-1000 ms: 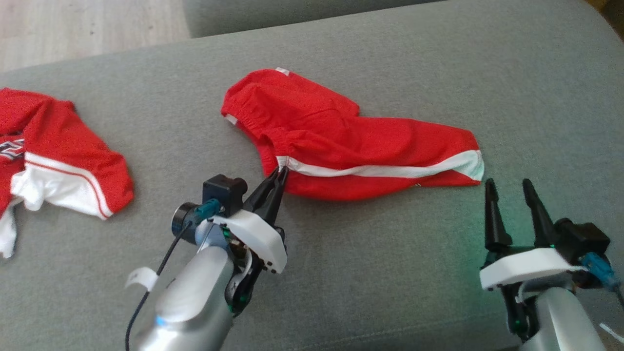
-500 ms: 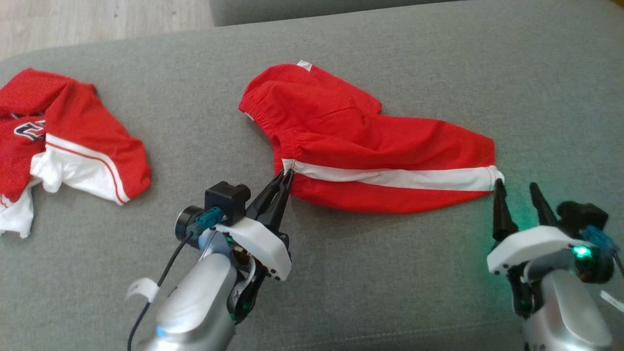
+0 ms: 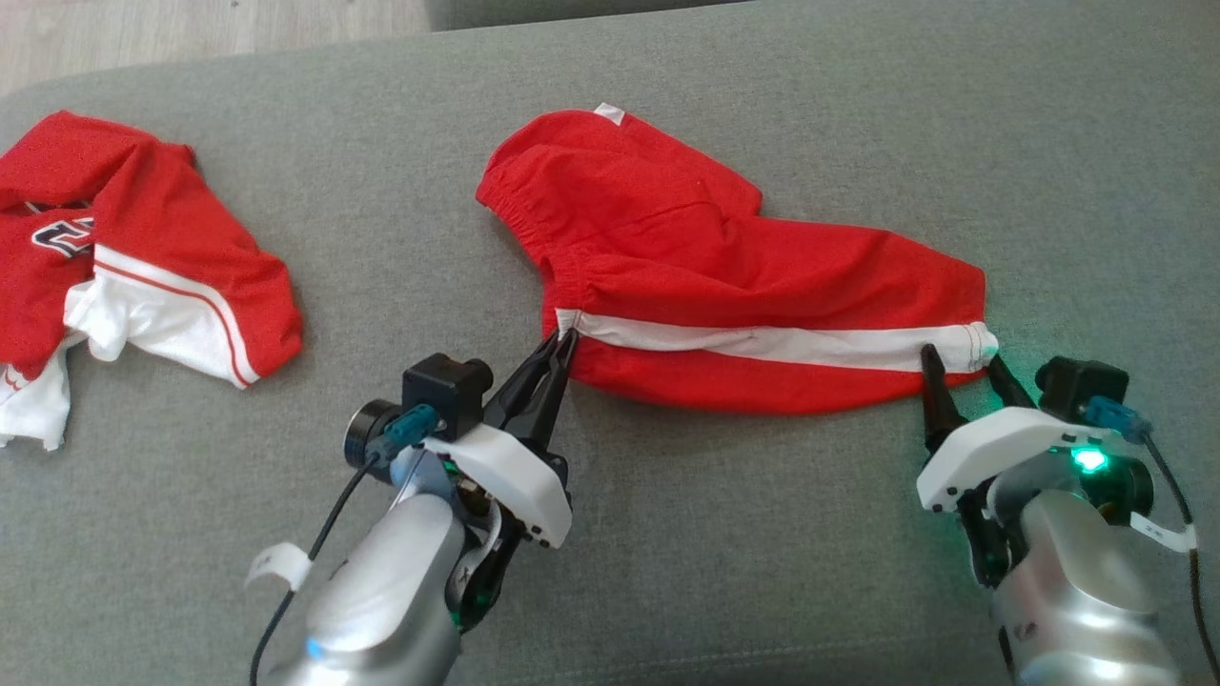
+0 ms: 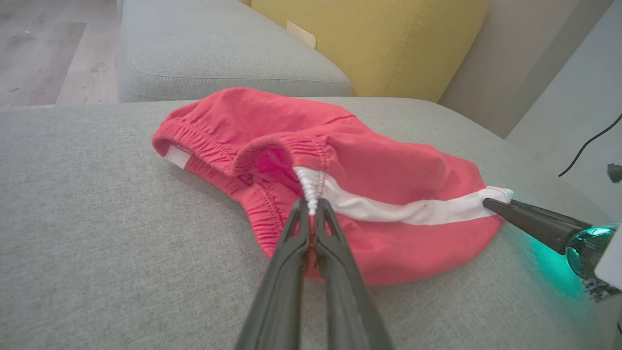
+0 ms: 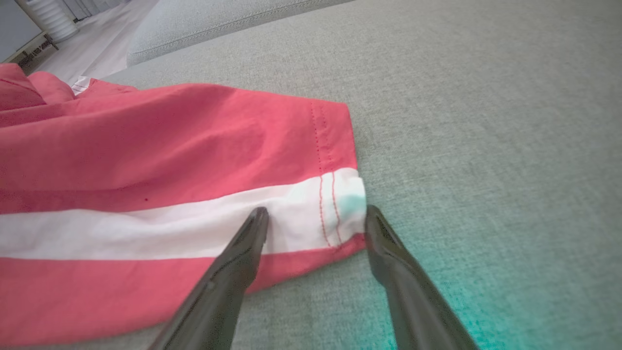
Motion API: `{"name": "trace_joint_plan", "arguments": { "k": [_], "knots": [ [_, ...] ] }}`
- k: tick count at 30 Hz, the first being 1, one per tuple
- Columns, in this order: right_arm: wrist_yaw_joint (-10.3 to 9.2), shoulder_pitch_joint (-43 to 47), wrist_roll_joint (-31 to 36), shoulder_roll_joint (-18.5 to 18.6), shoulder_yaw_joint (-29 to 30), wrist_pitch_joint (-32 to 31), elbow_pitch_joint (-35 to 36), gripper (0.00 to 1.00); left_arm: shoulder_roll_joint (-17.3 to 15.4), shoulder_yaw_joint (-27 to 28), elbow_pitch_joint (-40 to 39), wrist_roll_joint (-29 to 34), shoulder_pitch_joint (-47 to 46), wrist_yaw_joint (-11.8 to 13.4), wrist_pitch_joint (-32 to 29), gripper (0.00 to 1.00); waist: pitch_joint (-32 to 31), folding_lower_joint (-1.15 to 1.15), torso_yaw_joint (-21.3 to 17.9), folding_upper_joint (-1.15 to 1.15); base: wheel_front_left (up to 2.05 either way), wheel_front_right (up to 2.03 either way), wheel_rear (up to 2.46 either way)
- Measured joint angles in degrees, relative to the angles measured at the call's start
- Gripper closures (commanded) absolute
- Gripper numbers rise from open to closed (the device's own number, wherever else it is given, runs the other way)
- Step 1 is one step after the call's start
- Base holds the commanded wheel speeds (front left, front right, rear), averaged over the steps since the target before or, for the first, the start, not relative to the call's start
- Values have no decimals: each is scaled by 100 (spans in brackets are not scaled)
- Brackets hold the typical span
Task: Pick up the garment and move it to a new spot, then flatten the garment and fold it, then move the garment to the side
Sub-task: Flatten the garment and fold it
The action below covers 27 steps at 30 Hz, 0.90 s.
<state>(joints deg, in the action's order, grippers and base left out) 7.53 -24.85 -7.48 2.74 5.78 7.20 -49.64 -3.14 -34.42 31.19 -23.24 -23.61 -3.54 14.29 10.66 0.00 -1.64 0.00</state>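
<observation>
Head view. The garment, red shorts with a white stripe down the side, lies across the middle of the grey sofa cushion, its waistband nearer the far edge. It is rumpled and the waistband is bunched. The left gripper is clenched on the waistband end of the stripe. The right gripper sits at the hem end with its jaws apart, gripping nothing. A second red-and-white garment lies heaped at the cushion's left edge, well apart.

Left wrist view. The two fingers meet on a pinch of white stripe at the gathered waistband. The cloth there is lifted into a small peak and the rest rests on the cushion. A yellow cushion stands beyond the far edge.

Right wrist view. The fingers straddle the stitched hem corner of the stripe, one over the cloth and one on bare cushion beside it. They are released.

Progress, as judged. Whether the first relocation is finished cannot be told. The flattening looks only begun, with one end held and the other not yet gripped. Stretching flat, folding and moving aside all remain.
</observation>
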Motion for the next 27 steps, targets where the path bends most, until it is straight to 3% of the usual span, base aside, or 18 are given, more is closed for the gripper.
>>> {"name": "trace_joint_plan", "arguments": {
  "k": [1,2,9,13,27],
  "knots": [
    [0,-44,-2,0,-19,1,-86,72,0,0,0,0,0,0,0,100,1,0,-1,0,0,0,0],
    [0,-76,-10,1,-41,4,-135,100,0,1,0,0,0,0,1,100,1,0,-3,0,0,0,0],
    [0,-174,-346,3,-452,408,-286,100,1,56,-13,0,1,1,0,100,-69,0,-56,0,0,0,0],
    [0,-170,-632,4,-631,580,-1,100,-4,194,-136,1,3,10,1,100,-169,0,-95,0,0,0,0],
    [0,346,-867,67,-856,716,2505,100,-68,781,-978,254,224,62,1,100,-559,0,-257,0,0,0,0]
  ]
}}
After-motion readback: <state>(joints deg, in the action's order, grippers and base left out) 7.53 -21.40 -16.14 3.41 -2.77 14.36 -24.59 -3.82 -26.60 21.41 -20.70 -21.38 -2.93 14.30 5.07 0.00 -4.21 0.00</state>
